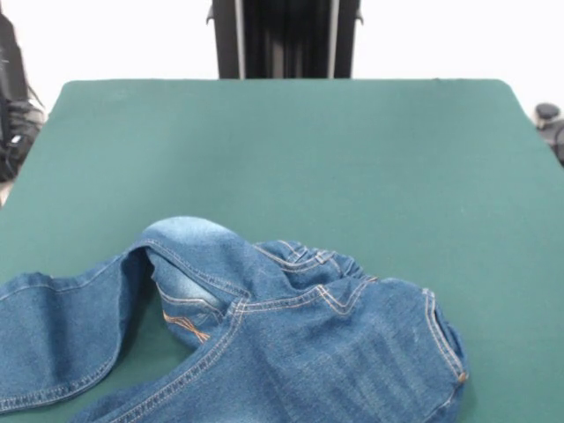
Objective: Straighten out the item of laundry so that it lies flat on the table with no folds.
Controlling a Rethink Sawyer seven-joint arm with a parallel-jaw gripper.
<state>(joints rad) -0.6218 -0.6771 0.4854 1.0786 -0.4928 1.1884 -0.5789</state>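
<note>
Green felt table (370,150) before a white wall, crumpled jeans (291,344) at its near edge, pincer out of sight.

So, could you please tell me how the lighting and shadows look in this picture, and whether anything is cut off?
Front view: soft, even light on the table, no glare; the background behind is washed out white; the jeans cast a dark shadow under the raised fold and are cut off by the bottom edge; the hand is not in view.
</note>
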